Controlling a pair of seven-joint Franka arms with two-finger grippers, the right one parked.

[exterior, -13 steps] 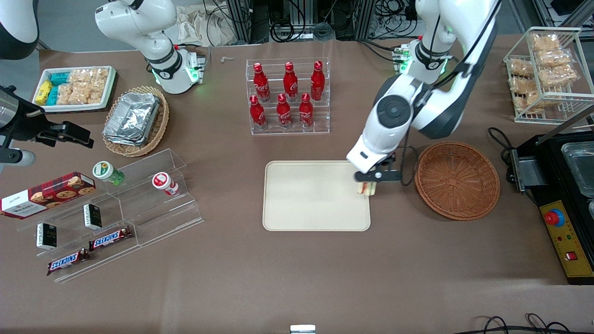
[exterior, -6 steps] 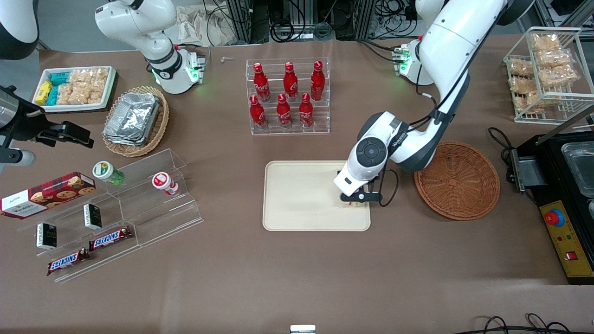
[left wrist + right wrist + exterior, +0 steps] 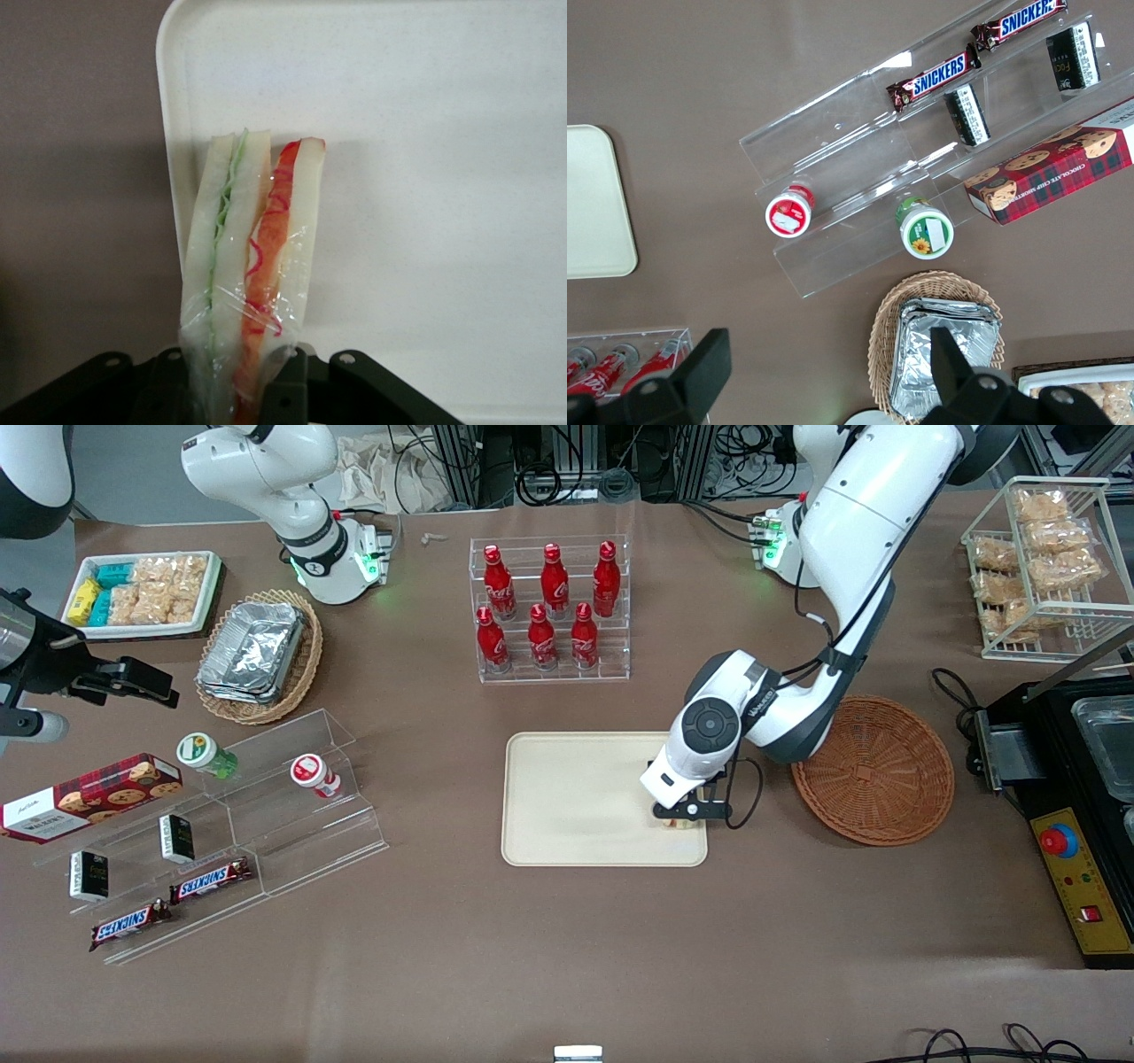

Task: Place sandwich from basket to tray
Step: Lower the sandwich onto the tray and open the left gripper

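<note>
My left gripper (image 3: 680,818) (image 3: 237,390) is shut on the sandwich (image 3: 252,266), a clear-wrapped white wedge with green and red filling. In the front view the sandwich (image 3: 679,823) barely peeks out under the gripper, low over the cream-beige tray (image 3: 576,797), at the tray's corner nearest the front camera on the basket's side. In the left wrist view the sandwich hangs close above the tray (image 3: 425,177) near its rim; I cannot tell if it touches. The reddish-brown wicker basket (image 3: 873,769) sits beside the tray and holds nothing.
A clear rack of red cola bottles (image 3: 549,611) stands farther from the camera than the tray. A wire rack of snack bags (image 3: 1045,558) and a black machine (image 3: 1076,797) lie at the working arm's end. Acrylic steps with snacks (image 3: 221,815) lie toward the parked arm's end.
My gripper has carried the sandwich from the tray's edge beside the basket down and toward the camera, lowering over the tray's near corner. In the last half second it moved mostly downward.
</note>
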